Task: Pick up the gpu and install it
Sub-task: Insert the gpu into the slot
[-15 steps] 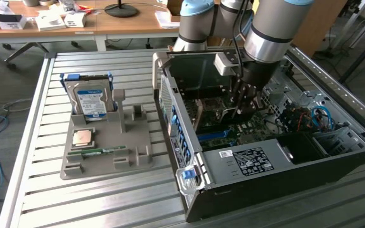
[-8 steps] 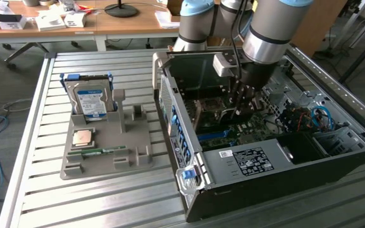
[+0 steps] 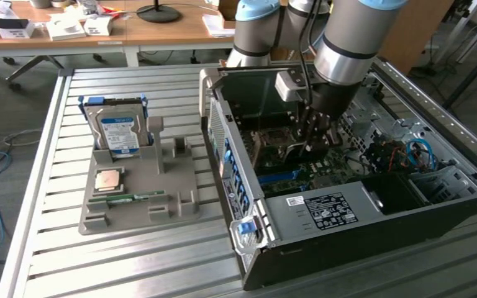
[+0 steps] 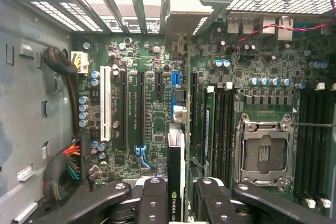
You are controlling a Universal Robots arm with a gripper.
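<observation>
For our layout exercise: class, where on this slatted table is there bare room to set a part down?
Bare slats between the grey tray and the near edge, and behind the hard drive. Crowded: the case, where the hand holds the gpu.

The ribbed worktop [image 3: 122, 267] looks like dull bare metal, the tray [image 3: 139, 217] matt grey plastic, the gpu [image 4: 176, 177] glossy black.

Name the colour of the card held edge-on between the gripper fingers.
Black, with a green logo; the gpu shows best in the wrist view.
</observation>
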